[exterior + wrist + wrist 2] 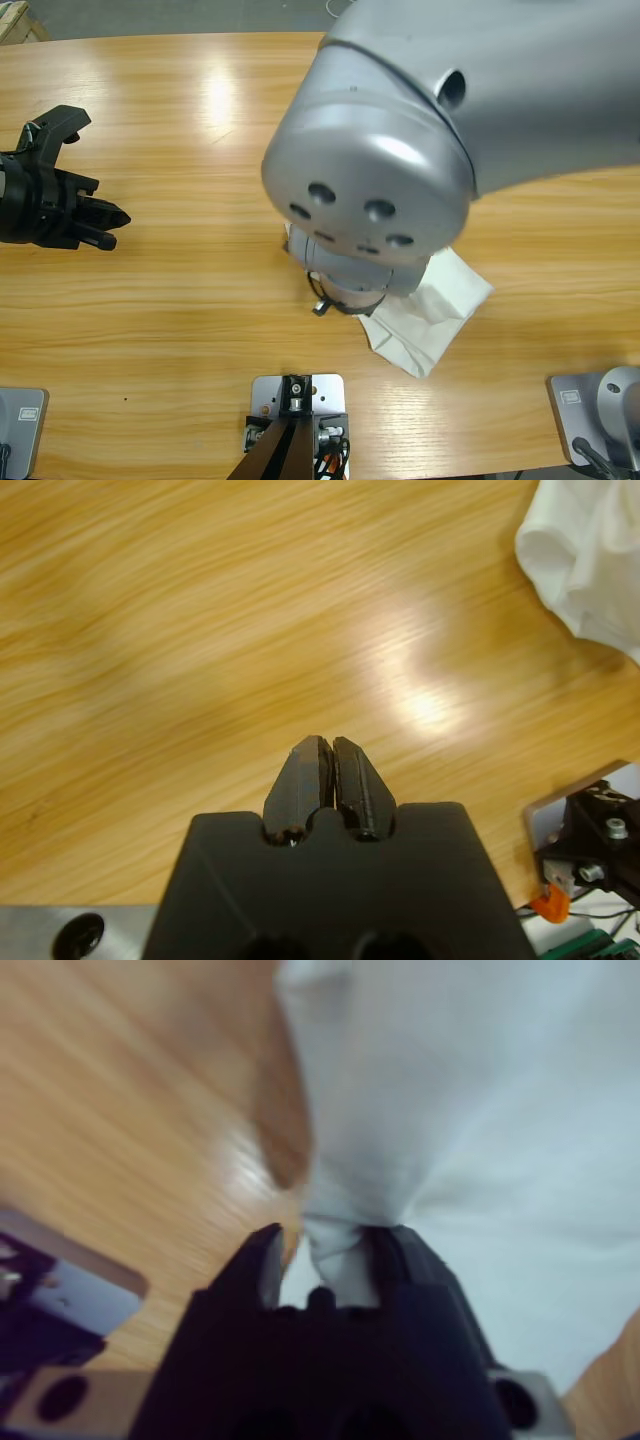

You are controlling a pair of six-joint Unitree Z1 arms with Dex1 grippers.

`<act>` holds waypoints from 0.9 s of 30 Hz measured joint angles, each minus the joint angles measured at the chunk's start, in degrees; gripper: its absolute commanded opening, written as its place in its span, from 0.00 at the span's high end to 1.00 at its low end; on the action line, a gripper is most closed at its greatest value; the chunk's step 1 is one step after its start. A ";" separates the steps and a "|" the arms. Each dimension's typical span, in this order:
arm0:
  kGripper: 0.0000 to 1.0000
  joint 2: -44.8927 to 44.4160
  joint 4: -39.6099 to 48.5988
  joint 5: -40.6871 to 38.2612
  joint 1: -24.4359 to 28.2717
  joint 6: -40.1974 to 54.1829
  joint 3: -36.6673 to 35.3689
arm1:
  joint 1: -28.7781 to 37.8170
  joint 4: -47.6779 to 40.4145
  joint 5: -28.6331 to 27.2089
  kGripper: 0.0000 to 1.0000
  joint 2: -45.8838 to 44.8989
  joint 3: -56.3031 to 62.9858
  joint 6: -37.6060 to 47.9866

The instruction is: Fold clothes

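T-shirt (435, 310) bunched on worktop (180, 300), pinched by right end effector (325, 1250), mostly hidden under big silver elbow in high view.

Right end effector clamped on thin fold of white fabric only; likely to slip out if pulled, or drag whole bundle and add wrinkles. Left end effector (328, 770) pressed together, empty, well apart from shirt, so no counter-hold. Collar and sleeves not visible; could fold wrong edge.

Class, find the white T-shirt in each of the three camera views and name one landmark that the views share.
High view: T-shirt right of centre, low, mostly under the big silver elbow.
Left wrist view: T-shirt in the top right corner.
Right wrist view: T-shirt fills the upper right, pinched in the right gripper.
Shared landmark: the wooden table.
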 measured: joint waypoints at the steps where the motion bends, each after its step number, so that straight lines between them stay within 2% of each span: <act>1: 1.00 0.00 -0.01 0.00 0.00 0.00 0.03 | 0.25 -0.38 0.05 0.16 -0.48 0.00 0.00; 3: 1.00 0.00 -0.01 0.00 0.00 0.00 0.05 | 0.39 -0.88 0.07 0.45 -3.17 -0.01 0.00; 4: 1.00 0.00 -0.01 0.00 0.00 0.00 0.07 | 0.40 -1.08 0.15 0.66 -5.26 -0.03 0.00; 5: 1.00 0.00 -0.01 0.00 0.00 0.00 0.08 | 0.43 -1.25 0.23 0.92 -7.43 -0.06 0.00; 6: 1.00 0.00 -0.02 0.00 0.00 0.00 0.09 | 0.44 -1.30 0.24 1.00 -9.86 -0.07 0.00; 11: 1.00 0.01 0.45 0.00 -0.24 0.02 -2.12 | 0.13 -1.20 -2.39 1.00 -25.02 -0.01 1.62; 15: 1.00 2.14 3.73 -1.90 -2.14 3.81 -11.87 | -1.46 -5.60 -3.31 1.00 -34.37 7.53 8.59; 19: 1.00 8.25 6.19 -6.10 -4.30 7.12 -23.61 | -3.99 -18.55 2.92 1.00 -37.41 21.80 13.47; 22: 1.00 13.70 6.62 -9.36 -5.70 7.57 -29.51 | -5.36 -30.03 7.77 1.00 -37.42 32.30 15.12; 27: 1.00 20.69 6.70 -13.75 -7.85 7.92 -35.35 | -5.78 -38.74 9.34 1.00 -37.42 40.53 16.47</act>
